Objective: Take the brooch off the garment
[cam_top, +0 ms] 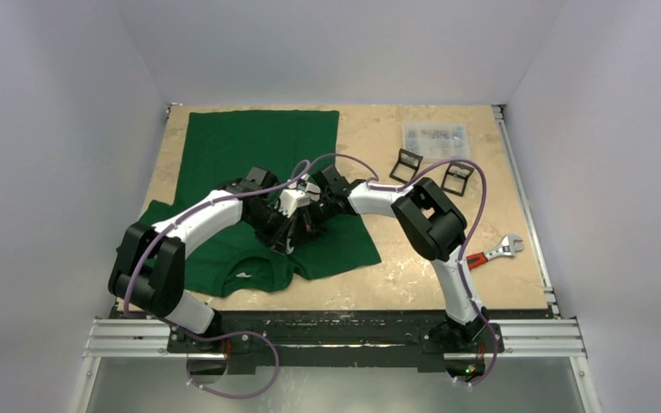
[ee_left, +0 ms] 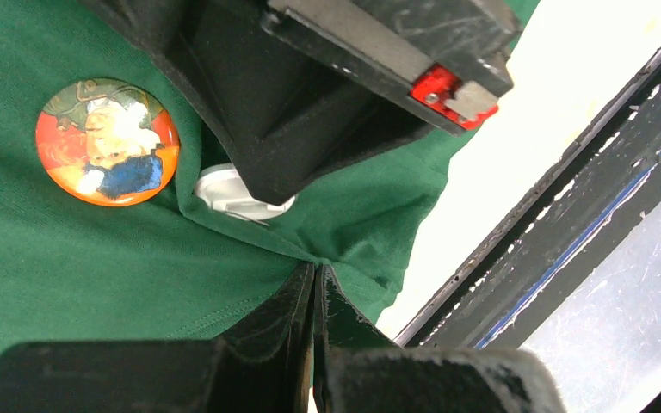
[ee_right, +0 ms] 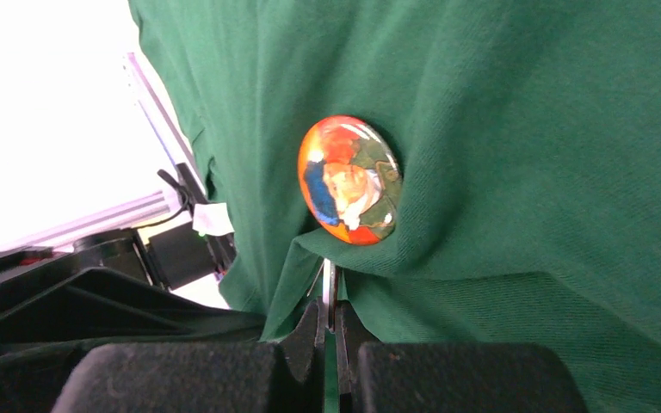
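With the left pincer (ee_left: 314,297) clamped on the shirt (ee_left: 69,258) and the right pincer (ee_right: 329,323) closed just under the brooch (ee_right: 349,181), hold the shirt taut and pull slowly.

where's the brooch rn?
The brooch sits on the garment, centre of the right wrist view just above the right gripper; upper left in the left wrist view.

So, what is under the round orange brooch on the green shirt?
The dark green T-shirt shows beneath the round orange picture brooch, its cloth bunched into a fold there. A white piece, most likely the fastening, can be seen beside the brooch.
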